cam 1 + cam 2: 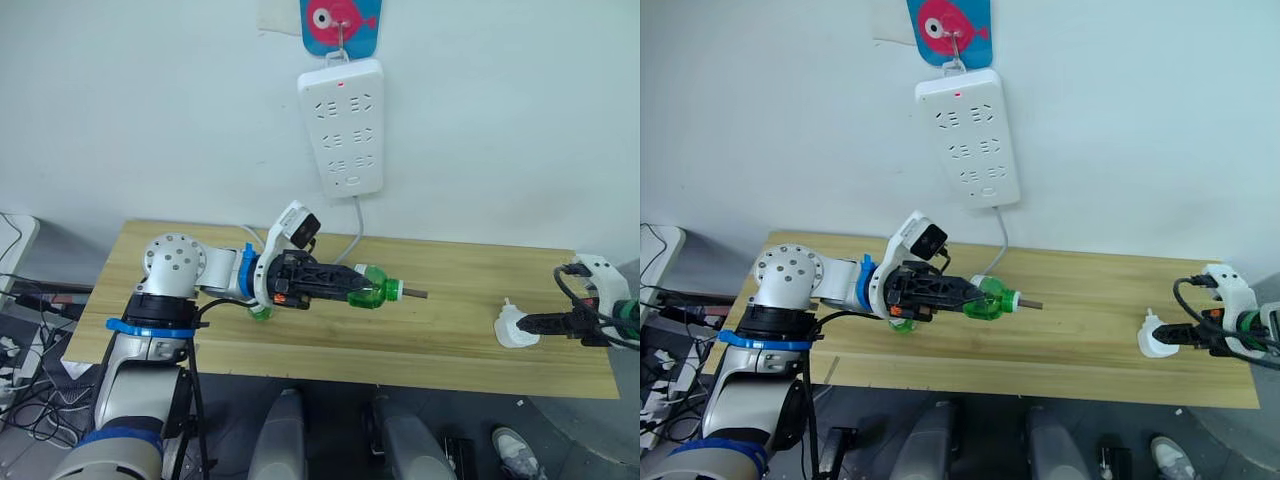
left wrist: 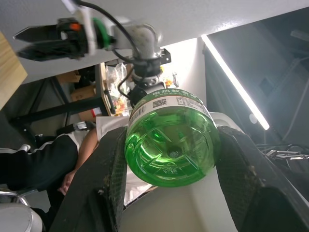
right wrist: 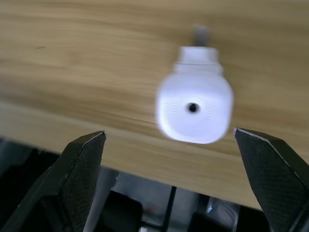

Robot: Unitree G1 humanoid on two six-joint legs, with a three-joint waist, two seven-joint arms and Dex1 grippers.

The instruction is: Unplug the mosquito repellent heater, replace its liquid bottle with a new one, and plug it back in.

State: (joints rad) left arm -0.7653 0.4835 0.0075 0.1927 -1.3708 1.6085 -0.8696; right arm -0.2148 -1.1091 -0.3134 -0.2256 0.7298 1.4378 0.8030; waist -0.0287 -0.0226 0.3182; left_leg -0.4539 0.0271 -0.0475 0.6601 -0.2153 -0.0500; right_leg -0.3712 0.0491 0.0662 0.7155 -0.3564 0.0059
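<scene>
My left gripper (image 1: 362, 286) is shut on the liquid bottle (image 1: 381, 290), a small translucent green bottle held level above the table, its thin wick rod pointing right. The left wrist view shows the bottle's round base (image 2: 169, 145) clamped between both fingers. A bit of a second green bottle (image 1: 261, 313) peeks out under that gripper; I cannot tell whether it has a cap. The white mosquito repellent heater (image 1: 512, 328) lies on the table's right end. My right gripper (image 3: 169, 131) is open just right of it, apart from it, fingers spread to either side.
The white power strip (image 1: 342, 125) hangs on the wall above the wooden table (image 1: 450, 345), all its sockets free, a red light on, its cord dropping onto the table. The heater lies near the table's front right edge. A person's sleeve (image 2: 38, 159) shows in the left wrist view.
</scene>
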